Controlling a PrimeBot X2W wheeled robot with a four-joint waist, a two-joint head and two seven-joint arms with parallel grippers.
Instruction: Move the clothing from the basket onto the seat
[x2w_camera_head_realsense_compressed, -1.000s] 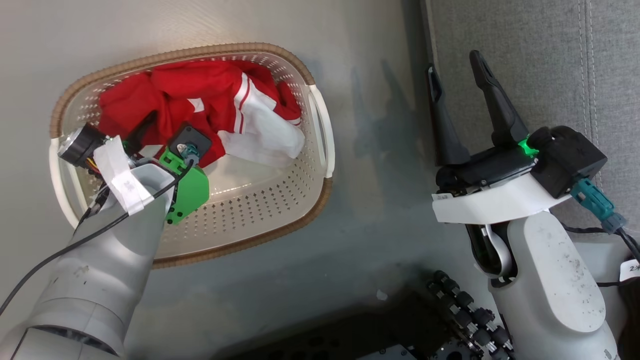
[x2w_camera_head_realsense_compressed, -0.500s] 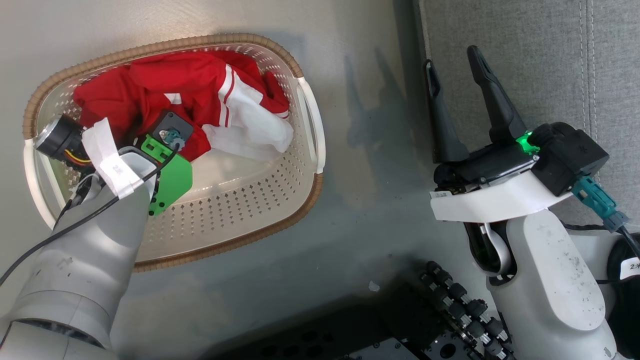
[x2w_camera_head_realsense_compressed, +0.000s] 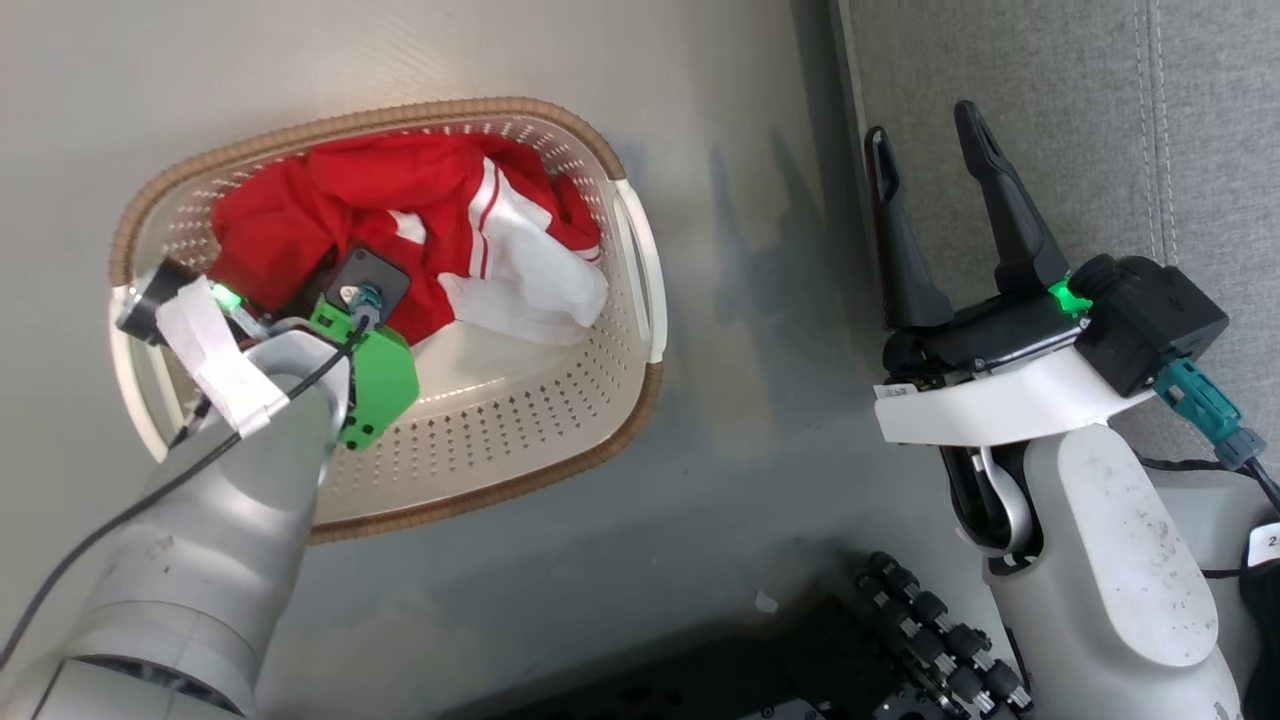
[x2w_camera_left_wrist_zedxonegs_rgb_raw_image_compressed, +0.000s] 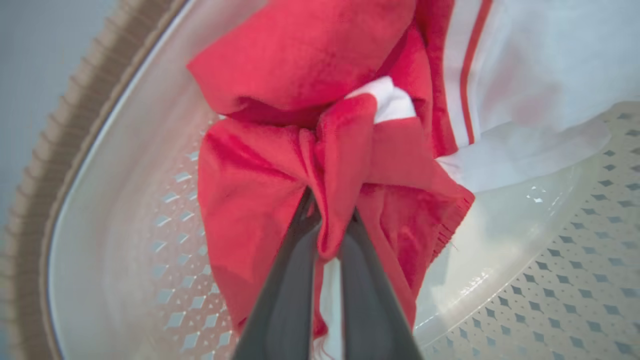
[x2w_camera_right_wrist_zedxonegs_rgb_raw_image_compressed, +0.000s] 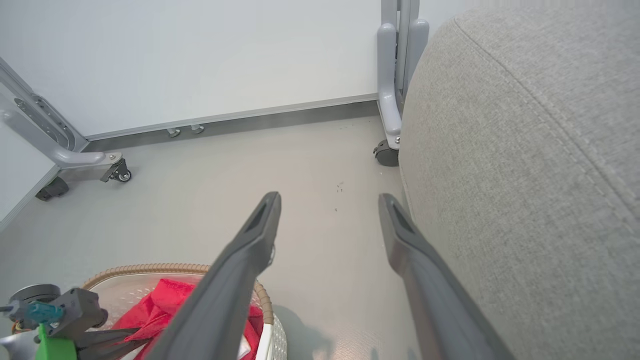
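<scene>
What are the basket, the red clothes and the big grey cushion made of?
Basket: looks like glossy cream plastic, punched with small holes, its brown rim moulded like weave.
Clothes: soft red fabric, perhaps fleecy knit, creasing in folds, with white panels.
Cushion: matte grey woven upholstery, visible coarse weave and stitched seam.

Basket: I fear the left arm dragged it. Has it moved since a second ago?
No. In the head view the basket keeps the same gap to the seat; the picture's slight shift is the camera's.
</scene>
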